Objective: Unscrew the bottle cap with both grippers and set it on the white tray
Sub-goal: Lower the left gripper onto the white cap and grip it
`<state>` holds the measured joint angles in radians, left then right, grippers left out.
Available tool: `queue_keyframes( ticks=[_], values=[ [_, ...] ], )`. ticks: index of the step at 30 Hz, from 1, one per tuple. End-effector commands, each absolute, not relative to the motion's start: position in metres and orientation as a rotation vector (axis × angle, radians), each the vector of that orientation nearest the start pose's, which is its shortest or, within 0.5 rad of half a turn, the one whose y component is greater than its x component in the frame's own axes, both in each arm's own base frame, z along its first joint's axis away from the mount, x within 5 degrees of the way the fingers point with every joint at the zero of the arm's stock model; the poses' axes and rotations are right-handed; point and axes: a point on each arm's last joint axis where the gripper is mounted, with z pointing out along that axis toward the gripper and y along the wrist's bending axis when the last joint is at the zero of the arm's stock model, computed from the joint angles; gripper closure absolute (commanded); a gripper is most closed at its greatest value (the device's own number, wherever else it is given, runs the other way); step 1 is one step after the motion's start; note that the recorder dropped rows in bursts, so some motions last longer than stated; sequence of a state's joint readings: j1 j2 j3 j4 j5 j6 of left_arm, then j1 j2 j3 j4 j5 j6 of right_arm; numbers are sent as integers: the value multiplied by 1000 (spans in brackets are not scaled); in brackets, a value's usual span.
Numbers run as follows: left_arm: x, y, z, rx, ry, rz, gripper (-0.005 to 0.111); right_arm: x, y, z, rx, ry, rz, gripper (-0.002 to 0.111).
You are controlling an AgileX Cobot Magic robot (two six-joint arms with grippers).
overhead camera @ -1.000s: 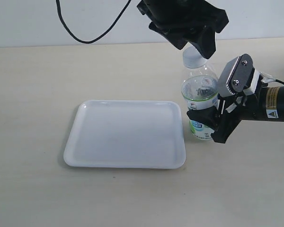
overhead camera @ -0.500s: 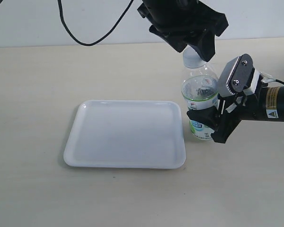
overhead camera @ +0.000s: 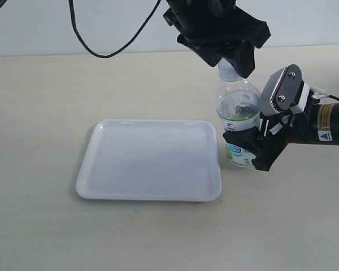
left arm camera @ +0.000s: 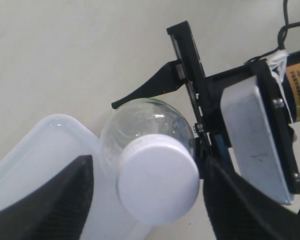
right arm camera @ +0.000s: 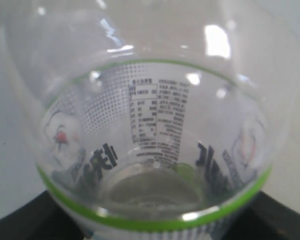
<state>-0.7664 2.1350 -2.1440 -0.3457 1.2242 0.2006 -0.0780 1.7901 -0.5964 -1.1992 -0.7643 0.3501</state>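
Note:
The clear bottle (overhead camera: pixel 238 116) stands upright just right of the white tray (overhead camera: pixel 150 161). My right gripper (overhead camera: pixel 246 148), black with a grey-white block, is shut on the bottle's lower labelled body (right arm camera: pixel 155 125), its jaws dark at either side. The all-black left gripper (overhead camera: pixel 230 66) hangs over the bottle's top and partly hides the white bottle cap (overhead camera: pixel 229 72). In the left wrist view the cap (left arm camera: pixel 157 177) sits on the neck between the two black fingers (left arm camera: pixel 50 200). That left gripper (left arm camera: pixel 148 175) is open, with a gap showing on each side of the cap.
A black cable (overhead camera: pixel 101 48) loops down behind the tray from the left arm. The tray's corner (left arm camera: pixel 35 145) lies close beside the bottle. The right arm's block (left arm camera: pixel 255 135) crowds the bottle's other side. Bare beige table (overhead camera: pixel 45 84) surrounds everything.
The left gripper has sunk slightly lower around the cap, covering more of it. The bottle, the right gripper and the tray have not moved.

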Motion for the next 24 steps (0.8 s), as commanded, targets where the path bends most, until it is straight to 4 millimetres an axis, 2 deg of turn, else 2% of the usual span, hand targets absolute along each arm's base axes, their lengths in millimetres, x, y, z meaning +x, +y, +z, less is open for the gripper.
queue_keyframes(
  ticks=[1,5,10,15,22,24],
  values=[
    [318,-347,309,1216,2465,-644,45,285,34,126,-1014,1933,330,108],
    [317,-348,309,1198,2477,-654,50,285,34,126,-1014,1933,330,108],
    [317,-348,309,1193,2480,-655,81,285,34,126,-1014,1933,330,108],
    [317,-348,309,1193,2480,-655,107,285,34,126,-1014,1933,330,108],
    [317,-348,309,1193,2480,-658,107,285,34,126,-1014,1933,330,108],
    [317,-348,309,1142,2512,-672,107,285,34,126,-1014,1933,330,108]
  ],
)
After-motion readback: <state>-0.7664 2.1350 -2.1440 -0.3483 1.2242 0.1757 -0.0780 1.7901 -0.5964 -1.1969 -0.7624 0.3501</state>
